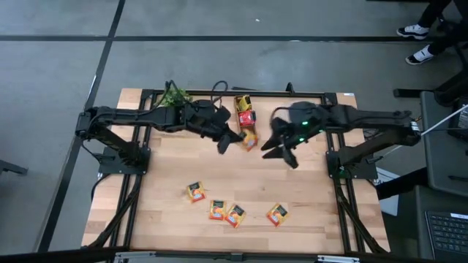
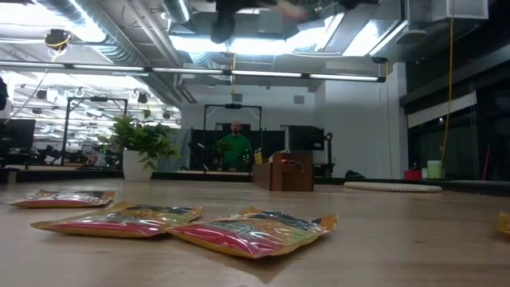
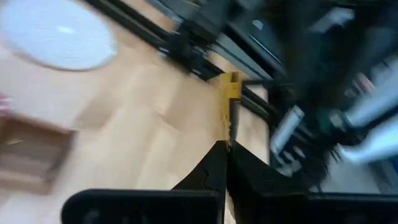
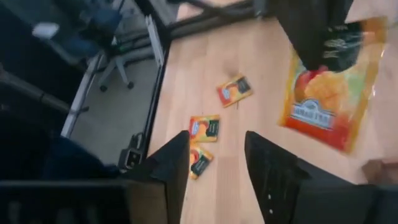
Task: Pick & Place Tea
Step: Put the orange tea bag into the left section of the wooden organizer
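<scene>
A: Where do the arms stand?
B: Both meet above the middle of the tabletop [image 1: 168, 183]. The left pincer [image 1: 228, 142] is pressed tight on an orange tea sachet [image 1: 250, 139]; its wrist view shows that sachet edge-on between the closed fingers [image 3: 217, 165].
A: And the right pincer [image 1: 281, 152]?
B: At three o'clock from the left one, fingers [image 4: 171, 165] parted, gripping nothing. Its camera sees the held sachet hanging from the other arm.
A: The rest of the tea?
B: Four sachets [image 1: 235, 214] lie flat toward six o'clock, well apart from the pincers. A small box of sachets [image 1: 244, 111] sits at twelve o'clock, a potted plant [image 1: 172, 93] at about ten.
</scene>
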You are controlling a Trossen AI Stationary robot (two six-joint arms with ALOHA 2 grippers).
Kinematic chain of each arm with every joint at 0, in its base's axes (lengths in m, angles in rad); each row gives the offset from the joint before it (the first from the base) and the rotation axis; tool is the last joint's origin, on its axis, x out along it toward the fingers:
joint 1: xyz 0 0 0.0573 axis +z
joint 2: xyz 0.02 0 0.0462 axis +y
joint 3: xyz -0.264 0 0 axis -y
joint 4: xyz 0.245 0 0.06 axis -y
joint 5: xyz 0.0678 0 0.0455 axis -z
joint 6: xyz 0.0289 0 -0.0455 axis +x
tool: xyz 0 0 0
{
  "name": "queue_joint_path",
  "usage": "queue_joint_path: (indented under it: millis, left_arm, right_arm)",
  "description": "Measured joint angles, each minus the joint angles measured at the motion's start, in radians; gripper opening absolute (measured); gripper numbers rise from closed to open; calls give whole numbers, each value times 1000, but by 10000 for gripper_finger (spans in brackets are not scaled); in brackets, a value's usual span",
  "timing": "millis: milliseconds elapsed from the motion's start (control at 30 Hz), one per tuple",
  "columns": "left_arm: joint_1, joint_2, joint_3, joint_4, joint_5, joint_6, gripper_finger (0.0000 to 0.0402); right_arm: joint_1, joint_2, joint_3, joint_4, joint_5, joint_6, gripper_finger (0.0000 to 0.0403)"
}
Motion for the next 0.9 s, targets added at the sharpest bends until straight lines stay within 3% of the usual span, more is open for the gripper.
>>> queue_joint_path:
  millis: [167,400,633,900]
  left_arm:
    - [37,0,0,-2,-149,-193,3]
    - [86,11,0,6,-268,-362,3]
    - [97,92,0,49,-257,-480,3]
    - [95,174,0,-11,-302,-619,3]
  right_arm:
    - [0,-110,0,-44,132,45,164]
    - [0,-214,0,-79,342,39,165]
    - [0,-230,0,-105,393,-43,165]
    - [0,-227,0,-154,449,-61,165]
